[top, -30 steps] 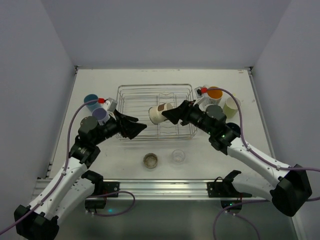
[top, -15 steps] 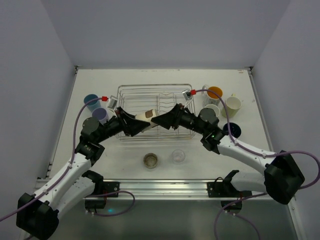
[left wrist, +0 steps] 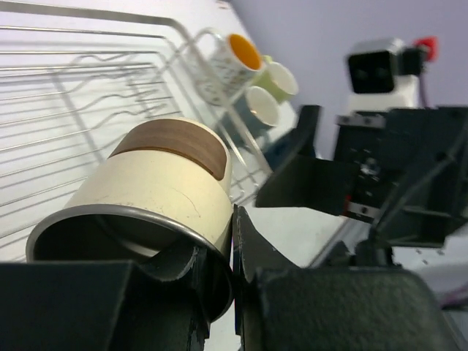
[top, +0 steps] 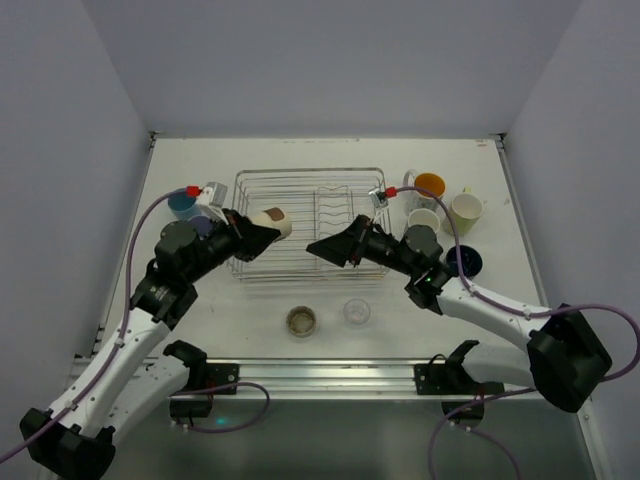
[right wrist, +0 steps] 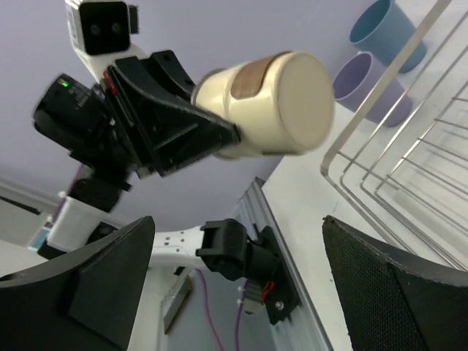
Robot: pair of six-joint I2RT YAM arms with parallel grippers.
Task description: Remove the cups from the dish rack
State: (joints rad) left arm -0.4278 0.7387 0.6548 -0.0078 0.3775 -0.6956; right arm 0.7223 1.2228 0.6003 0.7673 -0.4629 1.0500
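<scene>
A cream cup with a brown band (top: 271, 221) lies on its side in the air over the left end of the dish rack (top: 345, 176). My left gripper (top: 258, 234) is shut on its rim. In the left wrist view the cream cup (left wrist: 157, 183) has one finger inside its mouth and one outside, and the left gripper (left wrist: 232, 234) pinches the wall. My right gripper (top: 326, 250) stands open and holds nothing, over the rack's front wire, a little apart from the cup. The right wrist view shows the cup's base (right wrist: 292, 95) and the wide right gripper (right wrist: 241, 278).
A teal cup (top: 181, 202) and a lavender cup (right wrist: 369, 88) stand left of the rack. A white mug with an orange inside (top: 429, 186), a yellow-green cup (top: 465, 210) and a dark blue cup (top: 466, 262) stand to the right. A metallic cup (top: 301, 321) and a clear glass (top: 356, 312) stand in front.
The cream cup has passed from my right gripper to my left. The left gripper shut on its rim and carried it leftward. The right gripper opened and drew back.
</scene>
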